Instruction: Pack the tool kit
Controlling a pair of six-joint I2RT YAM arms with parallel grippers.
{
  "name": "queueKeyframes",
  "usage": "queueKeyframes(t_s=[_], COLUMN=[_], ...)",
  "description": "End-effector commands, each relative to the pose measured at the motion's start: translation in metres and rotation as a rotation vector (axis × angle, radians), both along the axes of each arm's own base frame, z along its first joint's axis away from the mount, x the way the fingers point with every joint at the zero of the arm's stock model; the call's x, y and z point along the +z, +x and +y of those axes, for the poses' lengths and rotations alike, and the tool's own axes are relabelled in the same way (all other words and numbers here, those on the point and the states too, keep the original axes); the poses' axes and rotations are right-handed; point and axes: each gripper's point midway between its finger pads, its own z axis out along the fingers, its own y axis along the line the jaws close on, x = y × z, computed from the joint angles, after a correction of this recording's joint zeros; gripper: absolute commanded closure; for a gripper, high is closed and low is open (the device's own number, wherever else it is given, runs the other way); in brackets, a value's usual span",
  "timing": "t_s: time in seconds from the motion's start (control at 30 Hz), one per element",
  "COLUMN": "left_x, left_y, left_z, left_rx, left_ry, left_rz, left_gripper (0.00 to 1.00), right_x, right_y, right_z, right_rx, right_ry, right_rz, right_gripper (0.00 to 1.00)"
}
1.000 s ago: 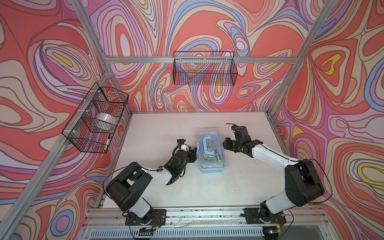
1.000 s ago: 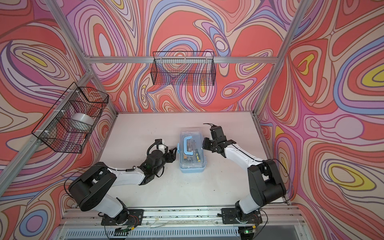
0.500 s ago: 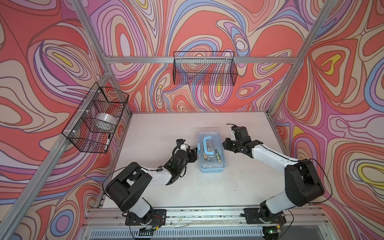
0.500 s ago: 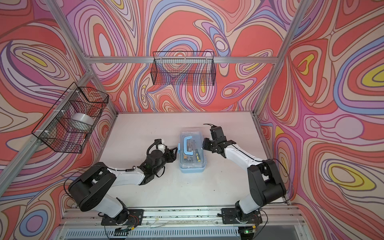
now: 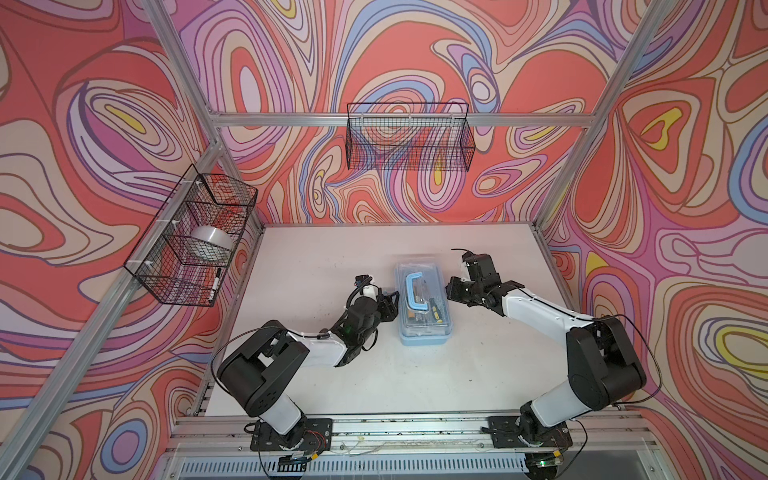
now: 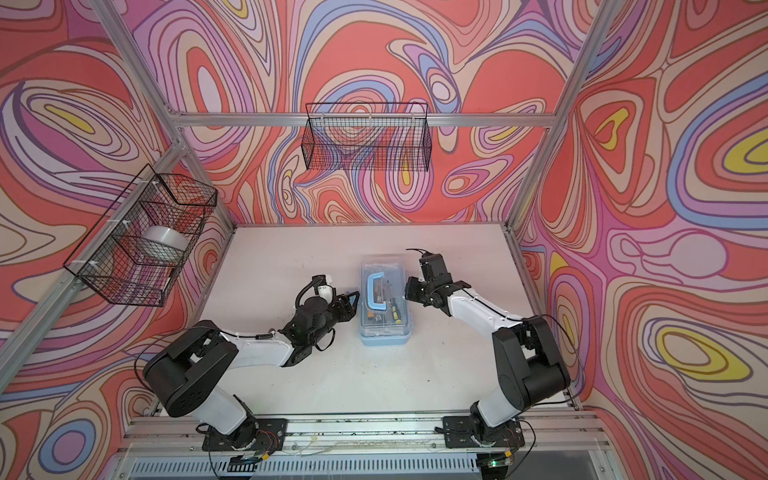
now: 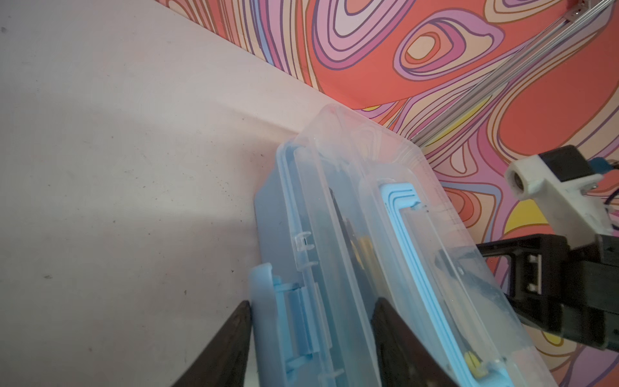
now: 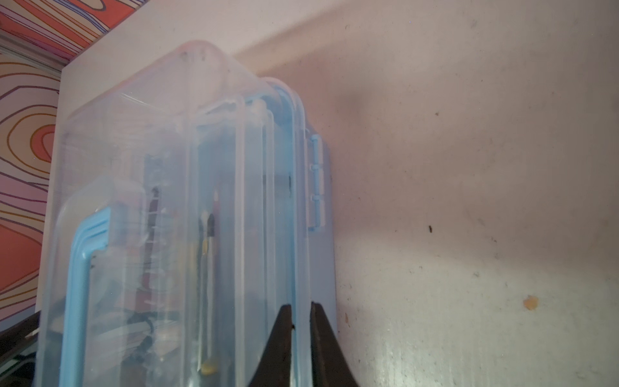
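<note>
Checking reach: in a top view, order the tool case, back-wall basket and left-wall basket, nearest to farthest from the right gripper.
1. The tool case, in the middle, its right rim pinched by the right gripper.
2. The back-wall basket, up behind the case.
3. The left-wall basket, far over on the left.

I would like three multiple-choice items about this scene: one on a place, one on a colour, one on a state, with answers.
1. The white tape roll lies: A) in the black wire basket on the left wall; B) in the back-wall basket; C) on the table.
2. The plastic handle on the small light-blue plastic case is: A) yellow; B) light blue; C) black.
3. The case's clear lid is: A) upright; B) down on the base; C) off.
Answers: A, seen through the mesh; B, matching the base; B, it lies flat over the base.
</note>
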Motion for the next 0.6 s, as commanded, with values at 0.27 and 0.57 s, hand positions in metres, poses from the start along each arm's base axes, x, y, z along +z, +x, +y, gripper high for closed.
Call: queueKeyframes(t_s=[0.27,0.57], left_x=[0.0069,0.0130], left_y=[0.0080,0.0071], left_z=[-0.0051,-0.0058], left_rx=[-0.012,-0.024], left_ry=[-0.105,-0.152], left_rz=[-0.012,-0.023], left_gripper=[0.61,0.56], right_x=[-0.0035,-0.0082], right_y=[-0.0062,-0.0075], right_z=[0.0123,0.0135], right_rx=[0.038,0.044], right_ry=[0.035,0.038], right_rz=[0.014,0.024], right_gripper=[0.88,0.89])
